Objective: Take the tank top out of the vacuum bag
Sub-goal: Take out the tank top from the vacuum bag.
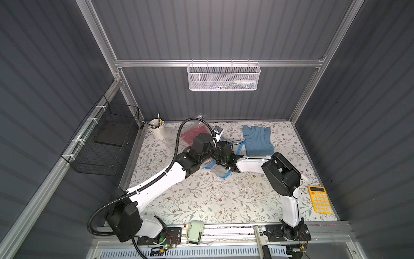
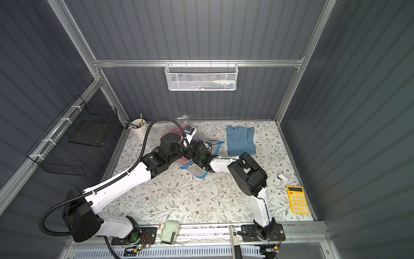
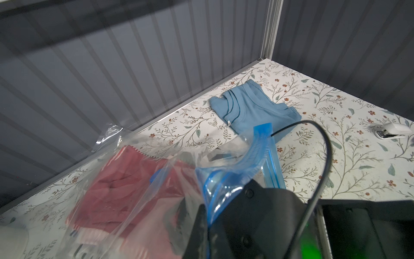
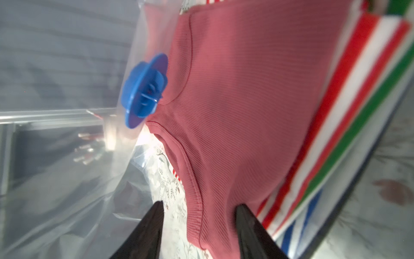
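tank top grasp inside vacuum bag.
bag pinched in closed left jaws; open right jaws to be shut on the tank top's hem.

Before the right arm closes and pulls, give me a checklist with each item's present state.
1. Mouth of the vacuum bag lifted: ok, left gripper shut on its zip strip.
2. Right gripper inside the bag: ok.
3. Jaws around the pink tank top hem: ok, open, straddling it.
4. Striped cloth clear of the jaws: cannot tell, it lies close beside one finger.
5. Valve cap clear of the jaws: ok, apart on the bag wall.
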